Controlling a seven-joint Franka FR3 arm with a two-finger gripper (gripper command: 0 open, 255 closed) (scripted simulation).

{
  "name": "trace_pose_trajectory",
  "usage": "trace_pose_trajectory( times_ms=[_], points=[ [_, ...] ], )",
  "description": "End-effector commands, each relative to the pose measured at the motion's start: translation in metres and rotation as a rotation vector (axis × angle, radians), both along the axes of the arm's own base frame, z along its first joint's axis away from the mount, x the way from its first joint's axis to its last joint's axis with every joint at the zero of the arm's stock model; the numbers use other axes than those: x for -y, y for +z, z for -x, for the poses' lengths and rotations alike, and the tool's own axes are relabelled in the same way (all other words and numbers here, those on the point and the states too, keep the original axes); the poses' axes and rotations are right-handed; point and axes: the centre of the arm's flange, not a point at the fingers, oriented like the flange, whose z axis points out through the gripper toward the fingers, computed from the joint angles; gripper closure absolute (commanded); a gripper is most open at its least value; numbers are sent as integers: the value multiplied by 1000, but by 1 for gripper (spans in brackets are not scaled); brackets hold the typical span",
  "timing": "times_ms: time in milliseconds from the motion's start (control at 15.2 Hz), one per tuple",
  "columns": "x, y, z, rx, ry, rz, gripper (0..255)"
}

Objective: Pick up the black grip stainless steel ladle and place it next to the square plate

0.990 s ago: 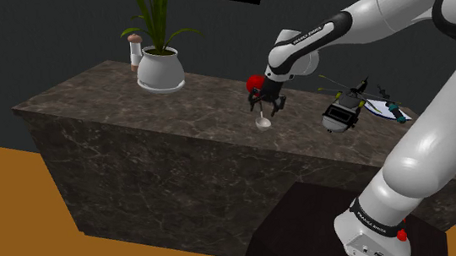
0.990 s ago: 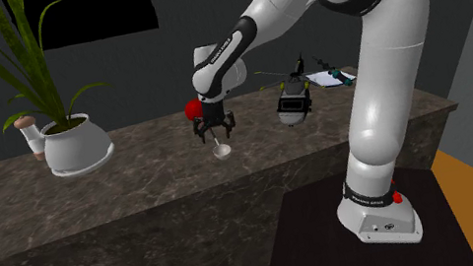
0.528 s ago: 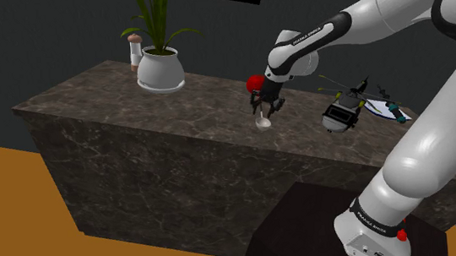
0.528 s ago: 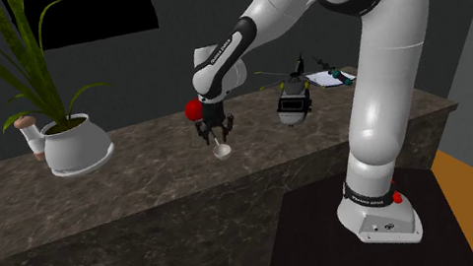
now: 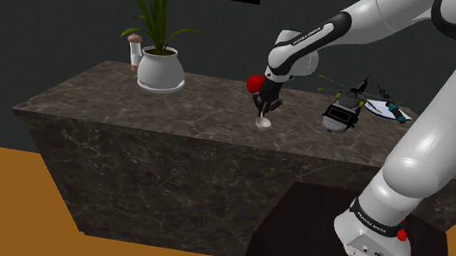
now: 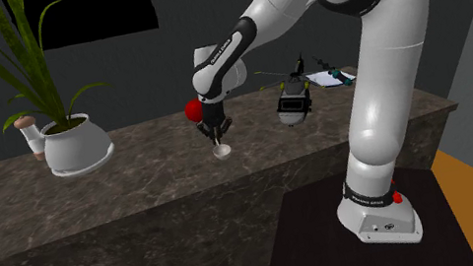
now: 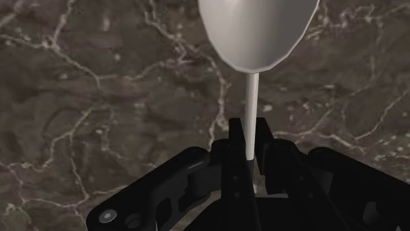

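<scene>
The ladle has a pale bowl [image 7: 256, 33] and a thin pale stem [image 7: 250, 111]; its handle is hidden inside the hand. My black gripper [image 7: 250, 141] is shut on that stem, fingers clasping it from both sides. In the shoulder view the gripper [image 5: 265, 109] points down at the dark marble counter [image 5: 131, 102], with the ladle bowl [image 5: 262, 123] resting on or just above the stone. The second exterior view has the gripper [image 6: 217, 134] over the ladle bowl [image 6: 221, 151] likewise. A flat white square plate [image 5: 375, 108] lies far off toward the shoulder view's right.
A red round thing [image 5: 254, 82] sits just behind the gripper. A black-and-white gadget with thin prongs [image 5: 338, 115] stands between the gripper and the plate. A white plant pot [image 5: 160, 69] and a small mushroom-shaped thing [image 5: 134, 48] stand at the counter's far end.
The fingers have come together from wide apart onto the ladle's stem. The arm and the ladle have stayed where they were.
</scene>
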Motion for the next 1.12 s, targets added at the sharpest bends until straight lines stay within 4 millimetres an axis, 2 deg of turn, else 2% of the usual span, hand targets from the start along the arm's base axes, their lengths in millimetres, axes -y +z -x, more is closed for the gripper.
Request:
trace_pose_trajectory(
  times_ms=[0, 1056],
  points=[
    [0, 0, 0, 0, 0, 0, 255],
    [0, 84, 0, 0, 0, 0, 255]
  ],
)
